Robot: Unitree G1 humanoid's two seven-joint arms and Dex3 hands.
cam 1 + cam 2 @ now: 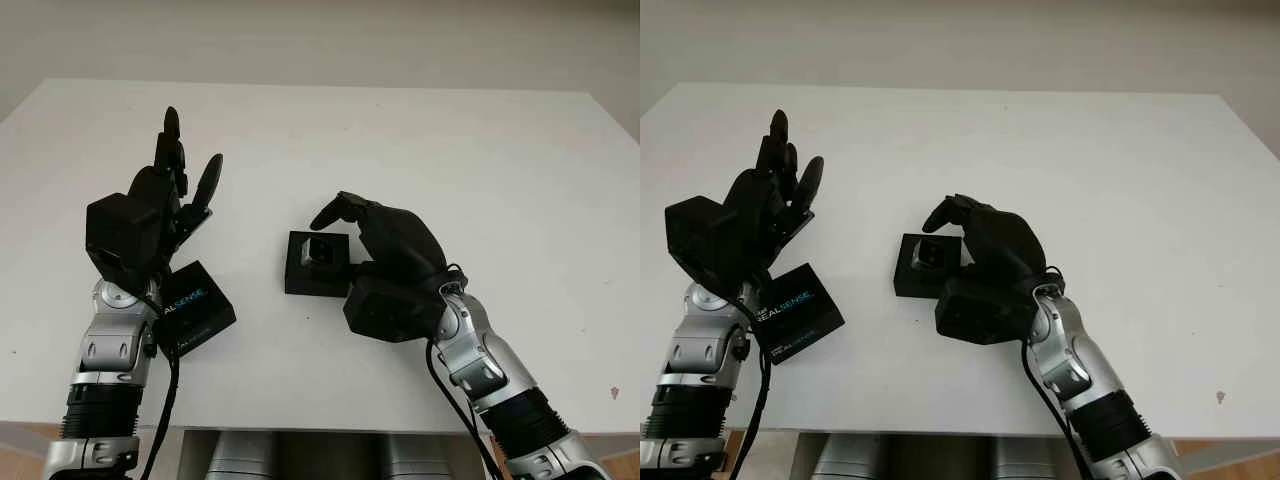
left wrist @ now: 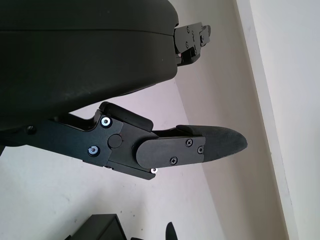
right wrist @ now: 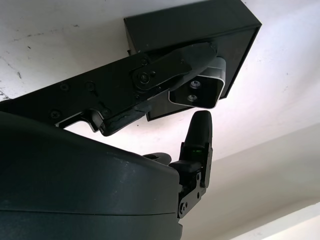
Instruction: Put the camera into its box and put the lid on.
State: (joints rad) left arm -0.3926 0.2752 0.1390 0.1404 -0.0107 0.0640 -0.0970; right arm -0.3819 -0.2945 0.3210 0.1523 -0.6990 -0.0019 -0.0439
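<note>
White and matte, the worktop [image 1: 420, 140] fills most of the frame under a pale wall. Just left of centre sits the box [image 1: 300, 277], a shallow black square tray with stiff cardboard-like walls, and the small silver-grey camera [image 3: 199, 91], a rounded metal block with two dark lenses, sits in it. The right hand [image 1: 352, 228] reaches in from the lower right, its black fingers still open around the camera and not pinching it; it is plainly the nearer hand. The lid [image 1: 195, 307], a flat black square with printed lettering, lies at lower left, well apart from the box. The left hand [image 1: 175, 185] is open, raised just above and beyond the lid, holding nothing.
</note>
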